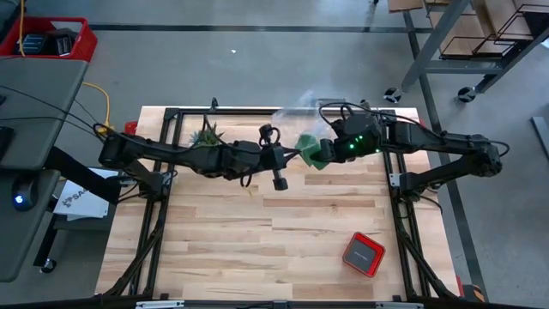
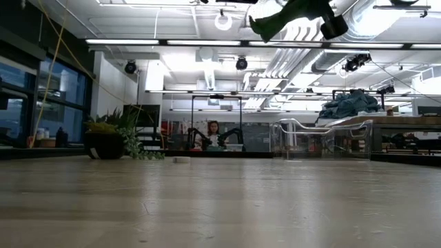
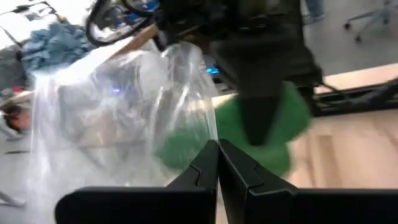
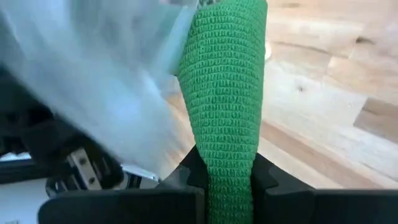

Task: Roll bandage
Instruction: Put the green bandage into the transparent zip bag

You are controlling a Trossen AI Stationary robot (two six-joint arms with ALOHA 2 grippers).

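Observation:
The bright green bandage (image 4: 225, 93) is a flat knit strip, held in the air above the table's middle by my right gripper (image 4: 227, 180), which is shut on it. It also shows in the high view (image 1: 310, 151), in the low view (image 2: 265, 24) and in the left wrist view (image 3: 273, 124). A crinkly clear plastic bag (image 3: 124, 106) hangs beside it, and some green shows through the bag's wall. My left gripper (image 3: 217, 155) is shut at the bag's edge, right next to my right gripper (image 1: 330, 148). My left gripper has its two fingertips closed on the clear bag's edge (image 3: 208, 140), coming level from the table's left. One layer or several, I cannot tell. The bag is lifted clear of the table and spreads away beyond the fingers. My right gripper pinches the green strip across its width (image 4: 229, 163) between its two fingers, coming from the table's right. The strip runs on past the fingertips toward the bag. It is lifted clear of the table.
A red box (image 1: 363, 255) lies near the table's front right. A potted plant (image 1: 206, 136) stands at the far left, and a small white tape ring (image 2: 180, 159) lies on the table near it. A clear container (image 2: 320, 138) stands far off.

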